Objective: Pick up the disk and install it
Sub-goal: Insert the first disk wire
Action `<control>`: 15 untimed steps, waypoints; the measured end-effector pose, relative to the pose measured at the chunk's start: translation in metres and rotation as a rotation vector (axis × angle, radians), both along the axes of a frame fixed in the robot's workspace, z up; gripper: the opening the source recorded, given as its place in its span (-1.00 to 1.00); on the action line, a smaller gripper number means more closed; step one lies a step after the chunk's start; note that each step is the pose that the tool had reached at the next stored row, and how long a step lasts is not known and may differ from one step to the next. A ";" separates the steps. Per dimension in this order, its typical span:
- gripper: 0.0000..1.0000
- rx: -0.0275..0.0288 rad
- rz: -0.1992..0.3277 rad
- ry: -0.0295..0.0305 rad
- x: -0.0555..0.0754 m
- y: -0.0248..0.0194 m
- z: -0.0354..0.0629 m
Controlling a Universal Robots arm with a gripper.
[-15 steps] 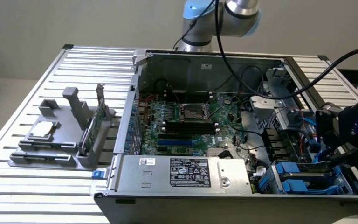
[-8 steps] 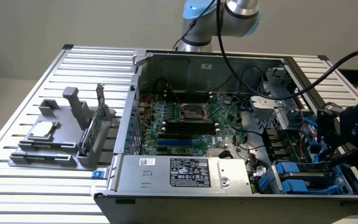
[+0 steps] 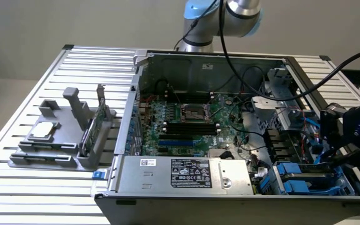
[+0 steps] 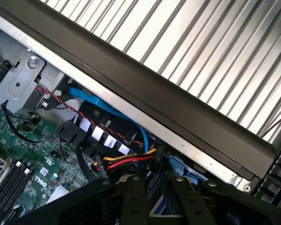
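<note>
My black gripper (image 3: pixel 337 157) hangs over the right end of the open computer case (image 3: pixel 186 190), just above the drive bay (image 3: pixel 305 180) with its blue carriers. In the wrist view, the two dark fingers (image 4: pixel 131 201) stand close together on a narrow edge-on piece with a blue rail and a pale grey face. This is the disk (image 4: pixel 159 213), and the gripper (image 4: pixel 157 183) is not yet shut on it. Below the fingers lie the bay's blue plastic (image 4: pixel 183 169) and a bundle of red, yellow and black wires (image 4: pixel 124 161). In the exterior view the gripper body hides most of the disk.
The case lies open on a slatted metal table (image 3: pixel 55 75). Inside are the motherboard (image 3: pixel 186 117), the power supply (image 3: pixel 186 173) and loose cables (image 3: pixel 255 140). A grey fixture (image 3: pixel 67 136) holding a chip and a green card stands at the exterior view's left. The case's dark side wall (image 4: pixel 168 112) runs close by the fingers.
</note>
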State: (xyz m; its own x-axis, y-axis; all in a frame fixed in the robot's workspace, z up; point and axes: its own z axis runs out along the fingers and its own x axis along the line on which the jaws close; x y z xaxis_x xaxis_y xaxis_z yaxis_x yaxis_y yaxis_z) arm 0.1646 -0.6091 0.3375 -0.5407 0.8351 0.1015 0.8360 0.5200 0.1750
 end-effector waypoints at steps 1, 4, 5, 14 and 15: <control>-0.47 0.0008 -0.002 0.0011 0.000 0.0000 -0.0007; -0.47 0.0028 -0.008 0.0050 0.001 -0.0001 -0.0026; -0.47 0.0037 -0.009 0.0066 0.002 -0.0001 -0.0032; -0.63 0.0104 -0.026 0.0214 0.004 0.0000 -0.0060; -0.63 0.0107 -0.030 0.0224 0.004 -0.0001 -0.0057</control>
